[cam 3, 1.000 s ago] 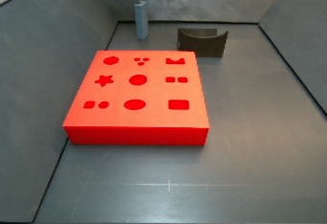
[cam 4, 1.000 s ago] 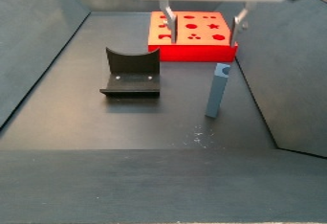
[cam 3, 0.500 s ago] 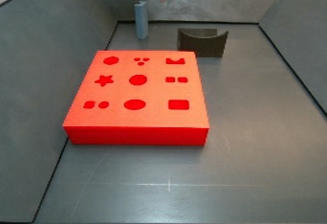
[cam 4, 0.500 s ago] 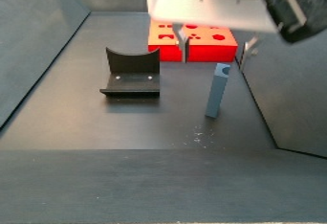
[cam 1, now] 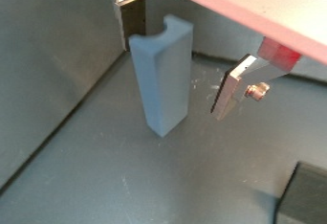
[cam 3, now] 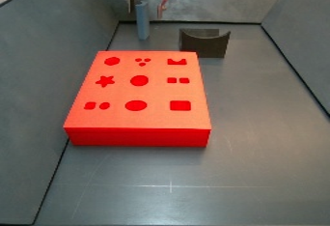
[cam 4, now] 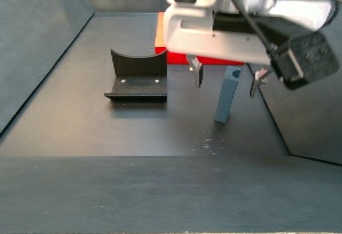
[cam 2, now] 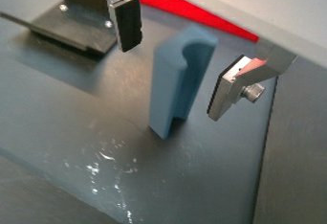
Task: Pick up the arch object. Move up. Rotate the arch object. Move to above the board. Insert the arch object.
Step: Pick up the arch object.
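Hand: the hand [cam 1: 179, 60] is down around the arch [cam 1: 163, 82], one finger [cam 2: 125, 22] on each side of it; the jaws stand apart with a gap on both sides, pads not touching the piece. Also seen in a wrist view [cam 2: 179, 60] and in both side views [cam 4: 227, 74] [cam 3: 147, 3].
Arch: slim grey-blue slab standing upright on the bench [cam 4: 134, 128], notch at its top end [cam 2: 183, 84]; in a side view it stands near the back wall [cam 3: 142, 17], well apart from the board.
Board: red-orange block [cam 3: 139, 97] lying flat on the bench, shaped cut-outs in its top; in a side view it lies partly hidden behind the hand [cam 4: 171, 30].
Fixture: dark bracket with a curved scoop [cam 4: 136, 75], beside the arch, untouched; also seen at [cam 3: 204, 41].
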